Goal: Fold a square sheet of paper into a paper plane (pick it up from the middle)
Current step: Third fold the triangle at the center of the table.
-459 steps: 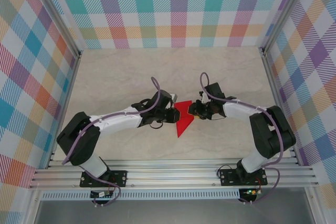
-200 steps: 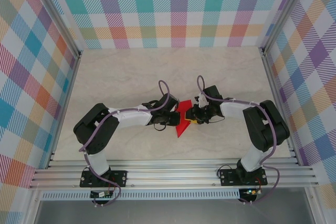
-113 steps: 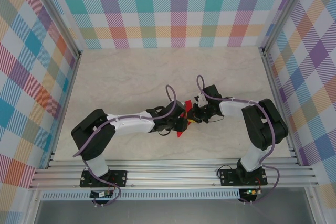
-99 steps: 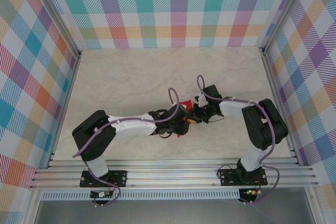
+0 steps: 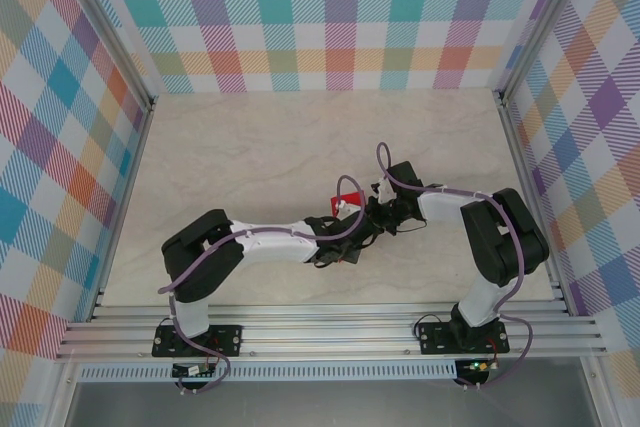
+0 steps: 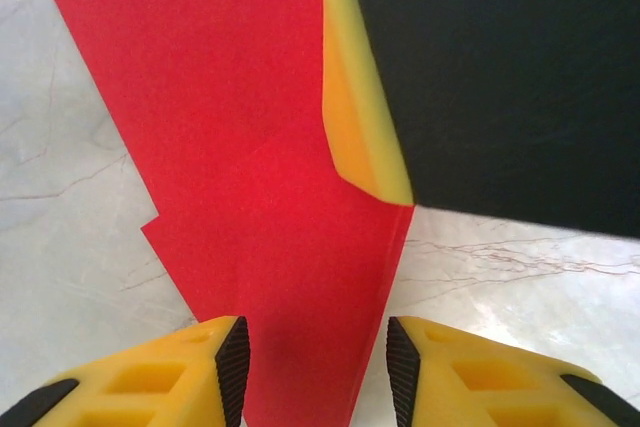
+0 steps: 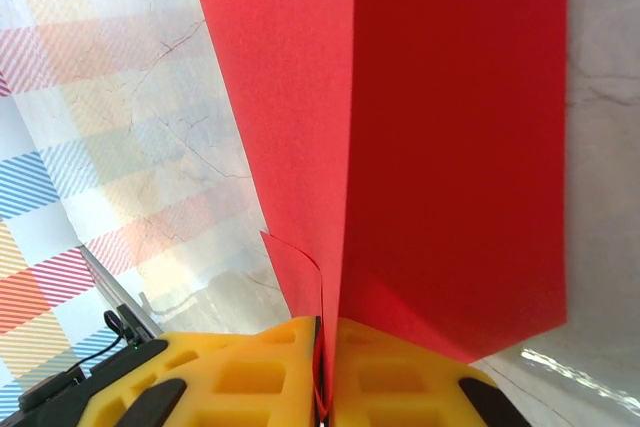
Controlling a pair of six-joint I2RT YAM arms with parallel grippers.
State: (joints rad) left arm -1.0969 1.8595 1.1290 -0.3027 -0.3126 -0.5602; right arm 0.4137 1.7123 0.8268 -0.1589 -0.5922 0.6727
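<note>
Tapering lengthwise toward left gripper [image 6: 318, 367], paper plane [image 6: 270, 197]

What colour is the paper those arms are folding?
Plain red, no pattern. The paper plane shows best in the right wrist view.

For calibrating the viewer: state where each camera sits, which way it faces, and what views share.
Top external: above and behind, looking down at the table; left arm, right arm show.
Left wrist: faces along the open left gripper onto the paper plane.
Right wrist: faces along the right gripper, shut on it.
All share the paper plane.
</note>
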